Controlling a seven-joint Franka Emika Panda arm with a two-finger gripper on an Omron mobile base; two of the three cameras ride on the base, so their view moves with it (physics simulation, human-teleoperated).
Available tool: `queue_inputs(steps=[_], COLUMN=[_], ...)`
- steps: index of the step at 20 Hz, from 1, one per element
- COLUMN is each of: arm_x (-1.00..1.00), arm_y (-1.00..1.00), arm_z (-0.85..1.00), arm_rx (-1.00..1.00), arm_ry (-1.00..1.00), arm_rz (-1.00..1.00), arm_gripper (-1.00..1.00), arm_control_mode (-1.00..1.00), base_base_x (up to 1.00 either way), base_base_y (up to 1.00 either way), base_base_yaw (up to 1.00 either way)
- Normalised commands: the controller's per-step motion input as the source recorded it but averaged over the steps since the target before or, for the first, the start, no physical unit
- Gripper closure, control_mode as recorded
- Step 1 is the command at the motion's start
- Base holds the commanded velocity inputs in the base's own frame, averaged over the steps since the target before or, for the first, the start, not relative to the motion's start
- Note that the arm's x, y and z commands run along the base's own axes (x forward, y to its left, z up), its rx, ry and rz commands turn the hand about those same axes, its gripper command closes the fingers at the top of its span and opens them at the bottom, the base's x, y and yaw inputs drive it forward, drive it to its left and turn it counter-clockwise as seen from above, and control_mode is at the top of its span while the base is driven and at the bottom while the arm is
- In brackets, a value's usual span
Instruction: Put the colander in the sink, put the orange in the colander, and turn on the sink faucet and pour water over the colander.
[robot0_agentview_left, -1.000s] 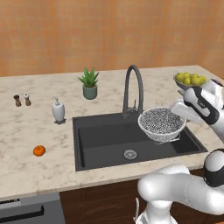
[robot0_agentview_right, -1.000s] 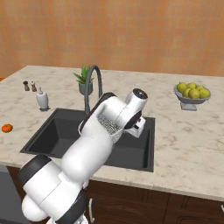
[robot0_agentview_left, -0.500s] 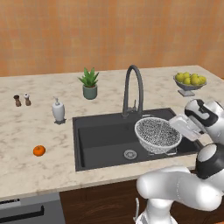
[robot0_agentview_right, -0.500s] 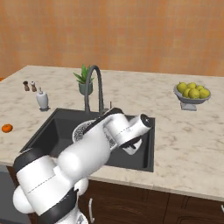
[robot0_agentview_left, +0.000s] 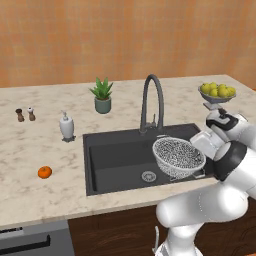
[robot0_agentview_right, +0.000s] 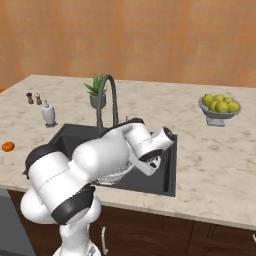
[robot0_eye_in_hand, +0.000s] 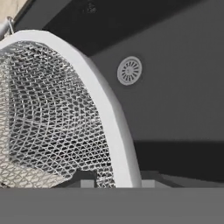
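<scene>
The colander (robot0_agentview_left: 177, 157), a round speckled mesh bowl, hangs tilted over the right half of the sink (robot0_agentview_left: 115, 152), well above the basin floor. My gripper (robot0_eye_in_hand: 117, 180) is shut on its white rim (robot0_eye_in_hand: 103, 105), one fingertip on each side. Past the rim, the hand view shows the silver drain (robot0_eye_in_hand: 129, 70). In the right base view my arm hides most of the colander (robot0_agentview_right: 116, 175). The orange (robot0_agentview_left: 45, 172) lies on the counter left of the sink, far from the gripper. Behind the basin rises the dark gooseneck faucet (robot0_agentview_left: 151, 102), no water running.
A grey footed bowl of yellow-green fruit (robot0_agentview_left: 217, 93) stands on the counter at the right rear. A potted plant (robot0_agentview_left: 102, 95), a soap dispenser (robot0_agentview_left: 66, 126) and two small shakers (robot0_agentview_left: 25, 114) stand along the back left.
The colander, held by the gripper, has come down and leftward from above the sink's right edge to about rim height over the basin. The orange has not moved.
</scene>
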Motion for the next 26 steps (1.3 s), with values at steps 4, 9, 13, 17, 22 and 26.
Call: queue_inputs(steps=[4,9,13,17,22,26], arm_x=[-0.35,0.00,0.00,0.13,0.11,0.05], arm_y=[0.62,0.29,0.16,0.26,0.20,0.19], arm_z=[-0.22,-0.20,-0.18,-0.22,-0.18,-0.04], arm_rx=[-0.02,0.00,-0.05,-0.09,-0.21,-0.26], arm_ry=[-0.03,-0.02,-0.09,-0.07,-0.13,-0.32], arm_rz=[0.14,0.02,0.00,0.00,0.03,0.00], arm_gripper=[1.00,1.00,1.00,1.00,1.00,1.00], arm_control_mode=[-1.00,-1.00,-1.00,-1.00,-1.00,-1.00], base_base_x=[0.00,0.00,0.00,0.00,0.00,0.00], base_base_y=[0.00,0.00,0.00,0.00,0.00,0.00], base_base_yaw=[0.00,0.00,0.00,0.00,0.00,0.00])
